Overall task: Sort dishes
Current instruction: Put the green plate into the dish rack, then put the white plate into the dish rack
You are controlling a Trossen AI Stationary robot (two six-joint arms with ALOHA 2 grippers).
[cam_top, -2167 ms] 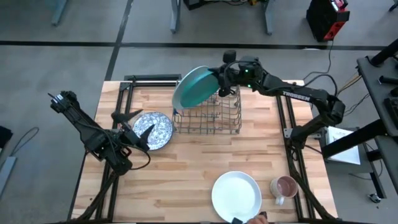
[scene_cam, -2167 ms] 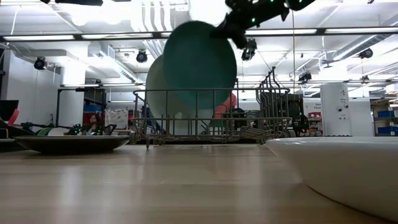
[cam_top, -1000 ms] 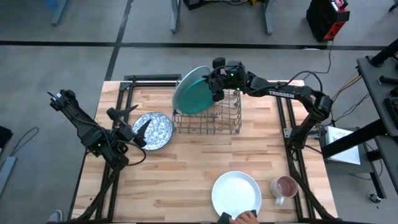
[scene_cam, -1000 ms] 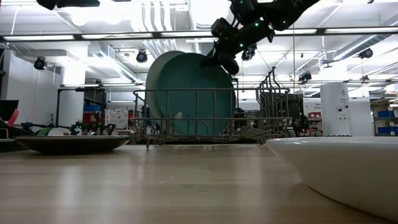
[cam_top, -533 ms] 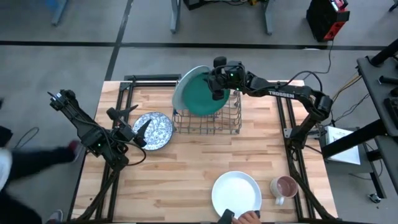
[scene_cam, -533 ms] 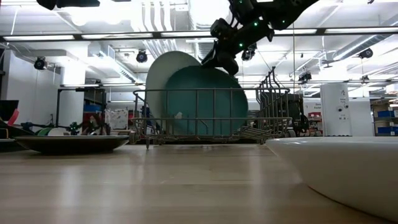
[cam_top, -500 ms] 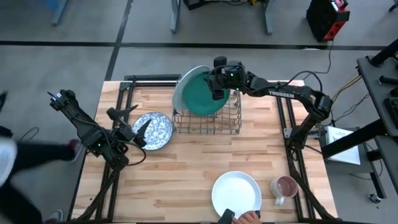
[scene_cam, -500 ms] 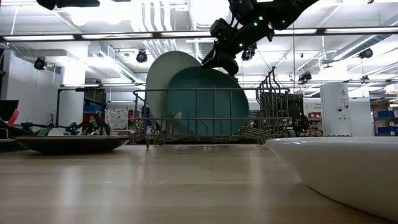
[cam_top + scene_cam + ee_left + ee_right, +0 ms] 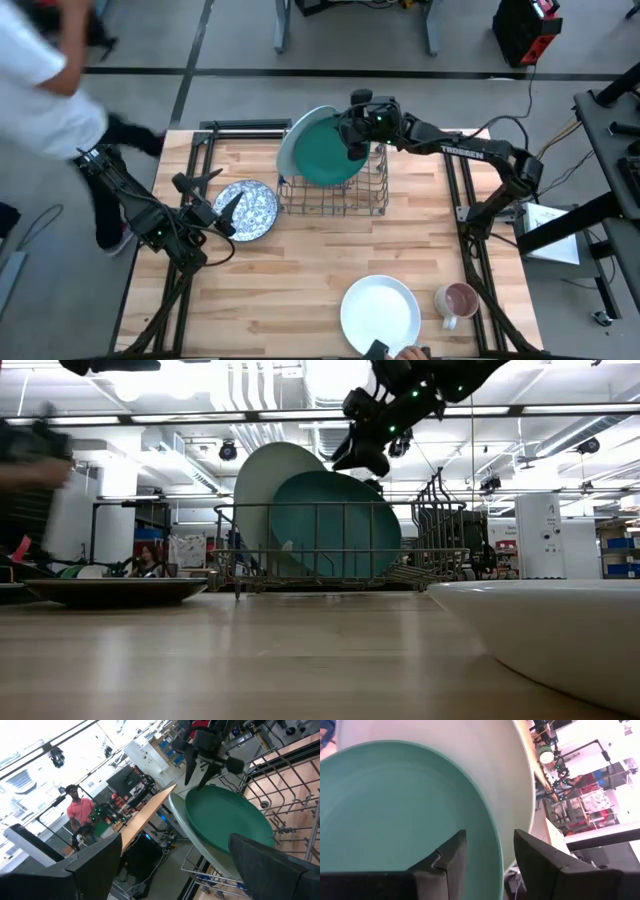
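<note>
The dark teal plate (image 9: 325, 152) stands on its lower edge in the wire rack (image 9: 340, 190) and leans on the pale mint plate (image 9: 299, 132) behind it, which also stands in the rack. My right gripper (image 9: 362, 458) is open just above the teal plate's top rim (image 9: 487, 840), one finger on either side. The speckled dish (image 9: 255, 210) lies flat left of the rack, with my open left gripper (image 9: 213, 195) beside it. The white plate (image 9: 380, 312) lies flat near the front edge.
A pink mug (image 9: 458, 300) stands right of the white plate. A hand (image 9: 400, 352) shows at the table's near edge by that plate. A person in white (image 9: 40, 70) moves past the table's far left corner. Bare wood lies between the rack and the white plate.
My right gripper has opened and let go of the teal plate. The plate has dropped lower into the rack and slid a little toward the table's right, and stands there on its edge against the mint plate. A person has come in at the far left.
</note>
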